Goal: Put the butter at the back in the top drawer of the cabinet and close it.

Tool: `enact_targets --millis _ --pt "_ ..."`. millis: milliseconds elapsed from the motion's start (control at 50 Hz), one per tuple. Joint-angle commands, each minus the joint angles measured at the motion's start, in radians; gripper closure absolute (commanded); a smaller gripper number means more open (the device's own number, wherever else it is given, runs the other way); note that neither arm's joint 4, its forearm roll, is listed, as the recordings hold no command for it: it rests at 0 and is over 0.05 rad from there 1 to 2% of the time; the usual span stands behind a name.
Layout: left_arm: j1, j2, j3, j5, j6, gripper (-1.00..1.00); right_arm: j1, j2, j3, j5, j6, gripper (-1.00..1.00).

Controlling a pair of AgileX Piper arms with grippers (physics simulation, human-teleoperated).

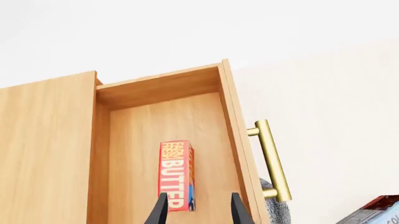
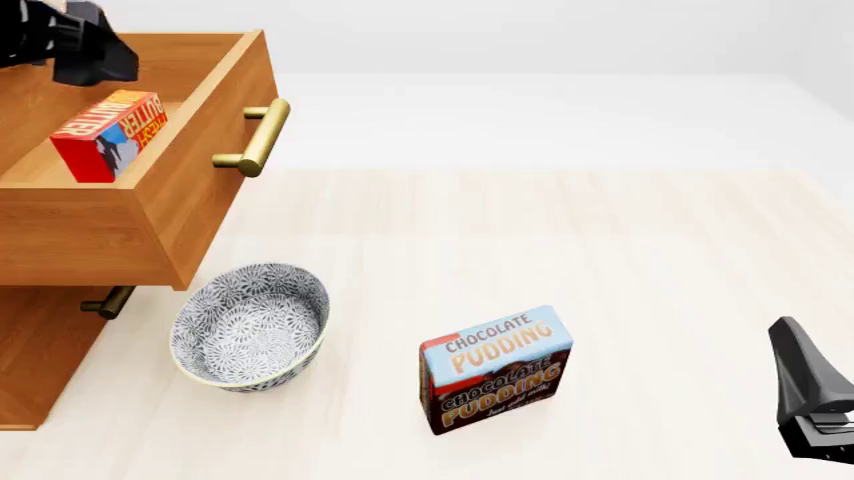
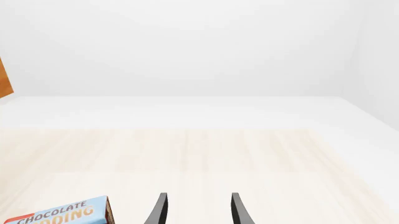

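Now I can see the butter (image 2: 111, 134) lying inside the top drawer (image 2: 200, 170), which is pulled out from the cabinet (image 2: 40, 350). It is a small red box with orange-yellow letters and a blue patch on one end. It lies flat on the drawer's wood floor, with bare wood all around it (it does not touch any drawer wall that I can see). My left gripper (image 1: 199, 210) hangs over the drawer, its two dark fingers spread apart and holding nothing. The near end of the butter sits just below those fingers. The drawer's brass handle (image 2: 256, 138) sticks out toward the table (image 2: 601, 230). Under the drawer's front corner stands a gray patterned bowl (image 2: 251, 325), and a lower handle (image 2: 104, 301) peeks out beside it. The chocolate pudding box (image 2: 497, 368) stands near the bowl, a bit apart. My right gripper (image 3: 198, 210) is low over the table's right side, fingers spread and empty, with lots of open table ahead of it.
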Motion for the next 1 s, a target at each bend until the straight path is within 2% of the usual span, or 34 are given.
enact_targets --millis 20,360,480,700,780,1000 --pt "-0.065 -0.068 -0.062 0.054 -0.026 -1.0 0.0 0.0 0.0 0.0 0.0 -1.0" --pt "-0.154 -0.081 -0.111 0.054 -0.075 -1.0 0.0 0.0 0.0 0.0 0.0 -1.0" --pt "-0.23 -0.073 -0.115 0.032 -0.098 -1.0 0.0 0.0 0.0 0.0 0.0 -1.0" --pt "-0.324 -0.036 -0.077 -0.026 -0.128 -1.0 0.0 0.0 0.0 0.0 0.0 -1.0" --pt "-0.358 -0.016 -0.025 -0.071 -0.13 -1.0 0.0 0.0 0.0 0.0 0.0 -1.0" --pt "-0.44 0.052 -0.03 -0.123 -0.164 -1.0 0.0 0.0 0.0 0.0 0.0 -1.0"
